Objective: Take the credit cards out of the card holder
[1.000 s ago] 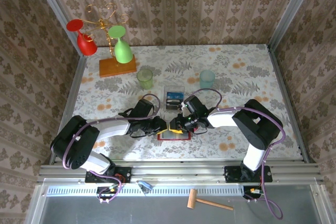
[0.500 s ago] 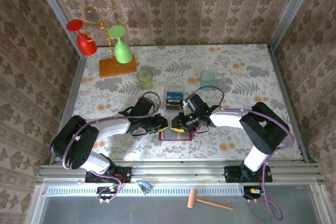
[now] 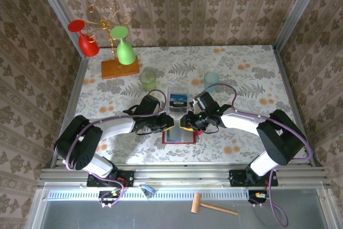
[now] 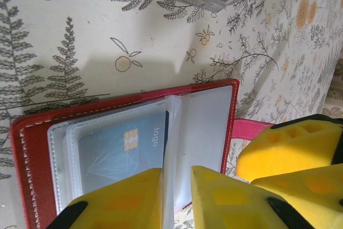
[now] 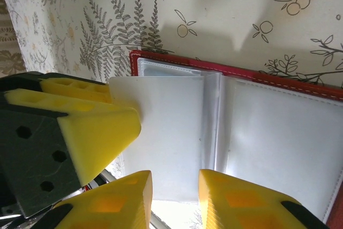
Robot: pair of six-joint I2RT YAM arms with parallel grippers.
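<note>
The red card holder lies open on the table between my two grippers. In the left wrist view its red cover frames clear pockets, and a blue credit card with a gold chip sits inside one. My left gripper is part open around a clear pocket leaf that stands on edge between its fingers. The right wrist view shows that leaf lifted upright, its corner between the left fingers. My right gripper hovers just over the leaf's near edge, jaws a little apart and touching nothing. A pink strap tab sticks out of the card holder.
A clear plastic box stands just behind the card holder. A green cup and a pale blue cup stand further back. A rack with red and green glasses is at the back left. A wooden hammer lies below the table's near rail.
Both grippers have shifted slightly towards the back over the card holder. The right arm's elbow has swung out to the right. Neither jaw gap has changed.
</note>
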